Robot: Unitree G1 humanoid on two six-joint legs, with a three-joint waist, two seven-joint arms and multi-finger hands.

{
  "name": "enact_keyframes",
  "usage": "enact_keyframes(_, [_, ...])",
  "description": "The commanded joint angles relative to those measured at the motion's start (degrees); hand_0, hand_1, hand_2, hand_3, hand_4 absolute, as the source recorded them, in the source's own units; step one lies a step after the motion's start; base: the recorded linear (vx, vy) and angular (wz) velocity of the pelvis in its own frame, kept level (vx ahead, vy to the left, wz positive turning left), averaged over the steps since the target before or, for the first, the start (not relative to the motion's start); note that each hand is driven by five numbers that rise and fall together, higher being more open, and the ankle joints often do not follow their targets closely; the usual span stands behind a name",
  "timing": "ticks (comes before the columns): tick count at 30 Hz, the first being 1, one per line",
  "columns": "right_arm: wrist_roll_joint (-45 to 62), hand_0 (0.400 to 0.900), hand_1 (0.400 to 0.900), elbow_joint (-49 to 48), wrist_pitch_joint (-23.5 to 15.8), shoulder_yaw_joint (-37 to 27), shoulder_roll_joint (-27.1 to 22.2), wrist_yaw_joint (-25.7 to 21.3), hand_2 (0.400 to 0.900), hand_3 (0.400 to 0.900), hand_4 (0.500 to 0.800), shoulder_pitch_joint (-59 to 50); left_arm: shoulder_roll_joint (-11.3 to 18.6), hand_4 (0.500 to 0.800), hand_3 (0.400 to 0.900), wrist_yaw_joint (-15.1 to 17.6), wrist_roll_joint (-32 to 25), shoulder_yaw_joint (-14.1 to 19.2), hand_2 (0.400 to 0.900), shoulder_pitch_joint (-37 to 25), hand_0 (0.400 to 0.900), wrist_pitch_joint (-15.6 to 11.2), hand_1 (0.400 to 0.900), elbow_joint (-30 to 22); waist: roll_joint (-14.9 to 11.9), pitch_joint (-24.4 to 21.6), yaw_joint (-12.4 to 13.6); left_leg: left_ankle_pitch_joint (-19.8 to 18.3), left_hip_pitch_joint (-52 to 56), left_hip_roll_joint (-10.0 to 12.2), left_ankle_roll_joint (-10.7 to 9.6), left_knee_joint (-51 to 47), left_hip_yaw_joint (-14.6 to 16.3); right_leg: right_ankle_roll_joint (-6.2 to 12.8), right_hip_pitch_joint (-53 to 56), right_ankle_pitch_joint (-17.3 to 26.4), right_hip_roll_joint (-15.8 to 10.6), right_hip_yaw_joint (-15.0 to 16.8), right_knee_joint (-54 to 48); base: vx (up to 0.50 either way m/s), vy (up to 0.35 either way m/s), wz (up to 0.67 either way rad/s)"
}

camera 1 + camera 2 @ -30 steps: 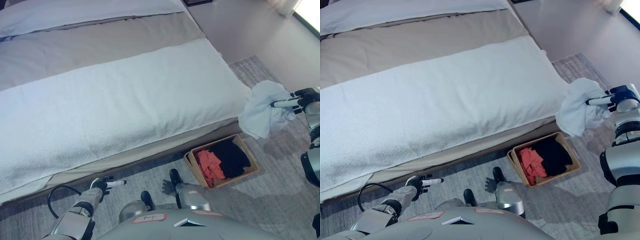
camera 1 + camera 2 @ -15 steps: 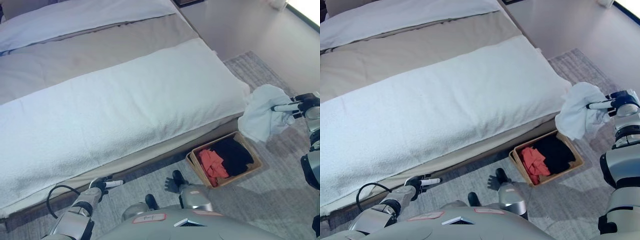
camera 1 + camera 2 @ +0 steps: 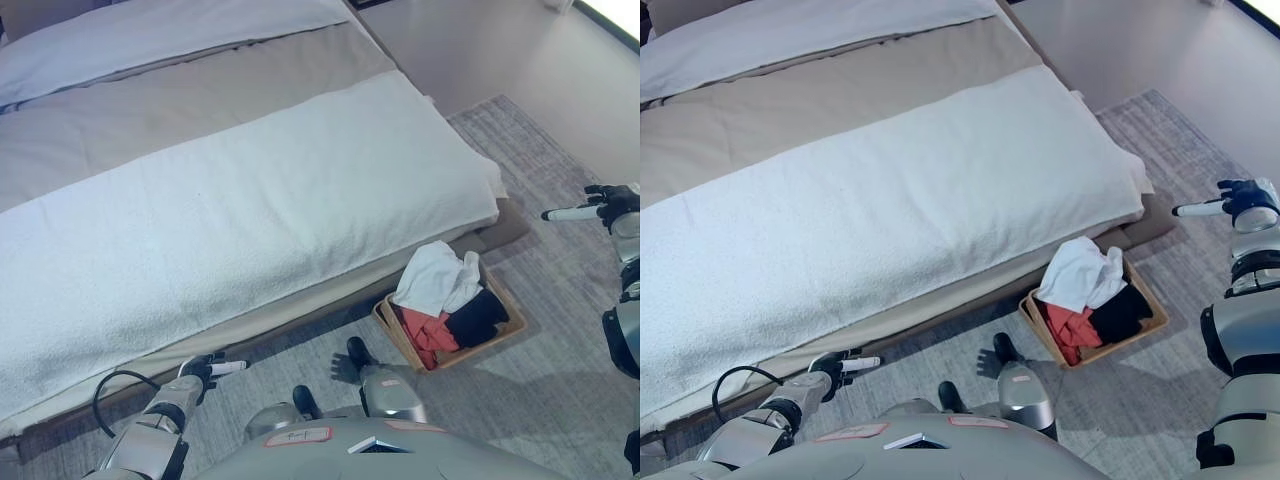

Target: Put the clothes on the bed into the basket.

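A white garment point(image 3: 437, 280) lies crumpled in the wooden basket point(image 3: 503, 333) on the rug beside the bed, on top of a red garment point(image 3: 425, 335) and a black garment point(image 3: 478, 317). Part of the white cloth drapes over the basket's far rim. My right hand point(image 3: 600, 205) hangs open and empty at the right edge, above the rug and to the right of the basket, fingers stretched out. Low at the left, my left hand point(image 3: 205, 368) hovers near the bed's side, fingers relaxed, holding nothing. No loose clothes show on the bed point(image 3: 250, 190).
The bed carries a white towel-like cover point(image 3: 300, 200), a beige sheet point(image 3: 190, 100) and a pale pillow point(image 3: 150, 30) at the far end. A grey rug point(image 3: 540, 400) lies under the basket. Bare floor point(image 3: 500, 50) stretches beyond the bed's corner.
The white garment has left my right hand and dropped into the basket, onto the red and black clothes. My right hand stays up, now empty. The camera shifted slightly.
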Motion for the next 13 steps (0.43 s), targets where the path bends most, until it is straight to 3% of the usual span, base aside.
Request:
enact_keyframes(1, [0.65,0.9,0.9,0.8,-2.1,3.19,-6.47,-2.43,0.9,0.9,0.8,-6.83,4.66,0.8,0.9,1.8,-0.44,0.7,0.9,-0.77,0.9,-0.63,0.9,1.62,-1.46,-2.02,0.5,-7.42,0.61,0.71,0.11,4.56,-3.32,4.4,0.02,-2.0,-2.1,-1.83,1.97,0.0,-0.008,0.05])
enact_keyframes(13, [1.08,0.9,0.9,0.18,-2.13,2.27,-7.22,-2.57,0.9,0.9,0.8,-5.43,4.35,0.8,0.9,1.76,-0.85,0.35,0.9,-1.19,0.9,-0.35,0.9,1.16,-1.43,-1.97,0.56,-7.37,0.56,1.01,-0.12,4.65,-3.96,3.96,0.62,-2.36,-2.37,-2.85,1.85,0.0,-0.003,0.03])
